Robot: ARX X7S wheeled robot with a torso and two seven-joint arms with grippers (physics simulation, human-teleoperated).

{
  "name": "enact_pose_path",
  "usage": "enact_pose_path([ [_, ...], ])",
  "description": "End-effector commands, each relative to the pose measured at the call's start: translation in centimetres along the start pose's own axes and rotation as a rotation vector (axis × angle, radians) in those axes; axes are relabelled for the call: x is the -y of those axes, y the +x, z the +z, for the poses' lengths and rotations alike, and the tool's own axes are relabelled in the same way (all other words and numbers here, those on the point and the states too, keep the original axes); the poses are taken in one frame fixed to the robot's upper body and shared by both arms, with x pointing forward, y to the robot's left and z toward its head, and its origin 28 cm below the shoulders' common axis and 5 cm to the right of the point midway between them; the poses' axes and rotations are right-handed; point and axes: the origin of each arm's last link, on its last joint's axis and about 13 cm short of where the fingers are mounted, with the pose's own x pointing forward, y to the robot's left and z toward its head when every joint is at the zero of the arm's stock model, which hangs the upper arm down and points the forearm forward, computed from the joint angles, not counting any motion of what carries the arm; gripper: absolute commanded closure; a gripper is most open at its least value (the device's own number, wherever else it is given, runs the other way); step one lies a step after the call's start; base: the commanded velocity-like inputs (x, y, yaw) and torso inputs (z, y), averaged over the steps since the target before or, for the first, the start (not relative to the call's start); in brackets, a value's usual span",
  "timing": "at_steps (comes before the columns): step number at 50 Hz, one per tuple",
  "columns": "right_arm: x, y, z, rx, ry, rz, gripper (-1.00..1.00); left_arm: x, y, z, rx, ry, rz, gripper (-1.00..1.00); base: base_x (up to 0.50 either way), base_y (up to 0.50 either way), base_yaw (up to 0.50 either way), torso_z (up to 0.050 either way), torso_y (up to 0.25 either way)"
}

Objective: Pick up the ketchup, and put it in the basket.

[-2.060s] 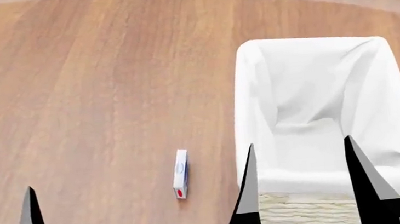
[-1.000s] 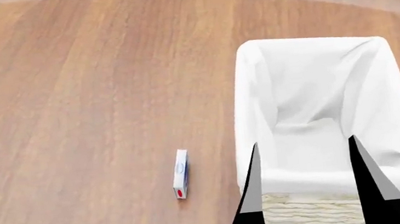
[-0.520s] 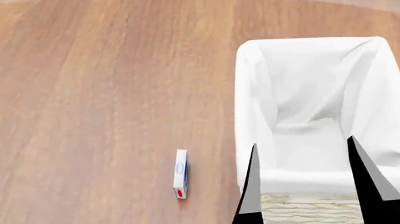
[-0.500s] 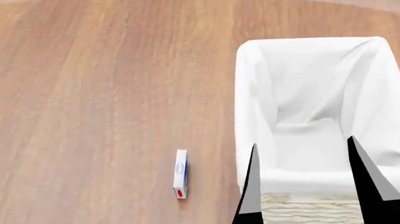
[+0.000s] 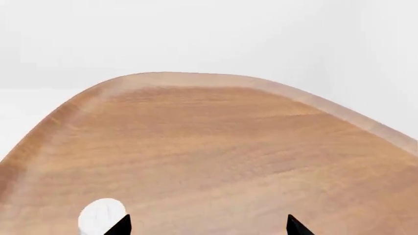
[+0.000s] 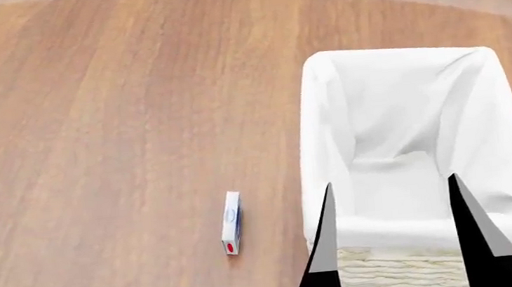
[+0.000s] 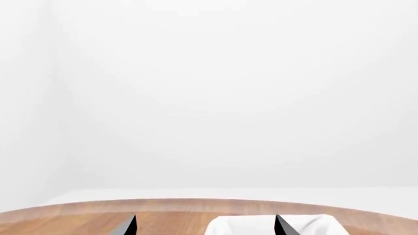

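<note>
1. The wooden surface (image 6: 95, 131) fills most of the head view, with its rounded far edge along the top.
2. The basket (image 6: 406, 136) stands on the right part of the surface, its white liner folded over the rim and cream wicker showing at the near end.
3. The right hand (image 6: 388, 194) hangs above the basket's near end, its two dark fingers spread wide with nothing between them.
4. The left hand (image 5: 205, 227) shows only two dark fingertips in its wrist view, set well apart and holding nothing.
5. A small white box (image 6: 232, 222) lies left of the basket, apart from it.
6. A white round thing (image 5: 101, 215) sits just beside one left fingertip; I cannot tell what it is.
7. The ketchup is the small white box left of the basket.
</note>
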Motion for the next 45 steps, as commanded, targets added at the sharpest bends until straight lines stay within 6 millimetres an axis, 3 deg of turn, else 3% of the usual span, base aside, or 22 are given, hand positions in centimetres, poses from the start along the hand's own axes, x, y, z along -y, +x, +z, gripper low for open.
enact_pose_path([
  [1, 0.3, 0.3, 0.0, 0.017, -0.008, -0.009, -1.0, -0.2, 0.2, -0.4, -0.076, -0.037, 0.049, -1.0, 0.0, 0.0, 0.0, 0.0, 0.0],
  [16, 0.3, 0.3, -0.1, 0.014, -0.009, -0.009, -1.0, -0.1, 0.1, 0.7, -0.037, -0.029, 0.084, -1.0, 0.0, 0.0, 0.0, 0.0, 0.0],
  [45, 0.2, 0.3, -0.3, 0.012, -0.01, -0.005, -1.0, -1.3, 0.7, -0.3, -0.026, -0.014, 0.141, -1.0, 0.0, 0.0, 0.0, 0.0, 0.0],
])
